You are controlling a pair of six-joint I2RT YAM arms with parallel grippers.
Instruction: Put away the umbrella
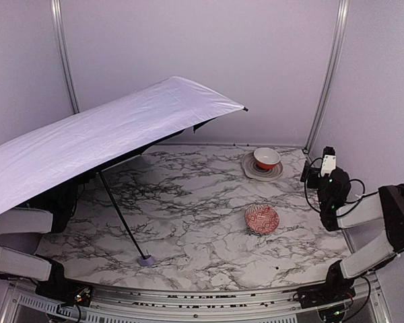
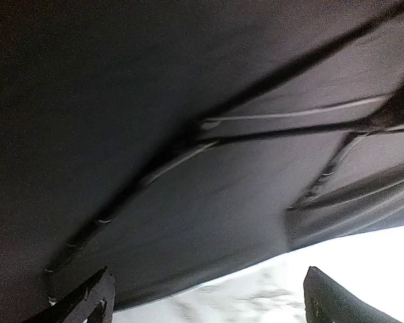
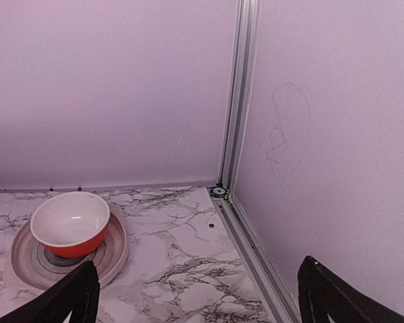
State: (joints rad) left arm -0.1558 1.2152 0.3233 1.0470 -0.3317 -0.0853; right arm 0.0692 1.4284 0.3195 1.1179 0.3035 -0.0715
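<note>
The umbrella stands open at left, handle near you, canopy over your left gripper; it and the right gripper are spread, empty. Fabric's light and floppy, I'd grab the stiff shaft

The umbrella has a pale lavender-white canopy on top, a black underside and ribs, a thin black shaft and a small lavender handle. The table is white marble with grey-black veins. The patterned bowl is red with a fine white lattice. The plain bowl is orange-red outside and white inside, on a plate ringed in grey and beige. The walls are pale lavender.
</note>
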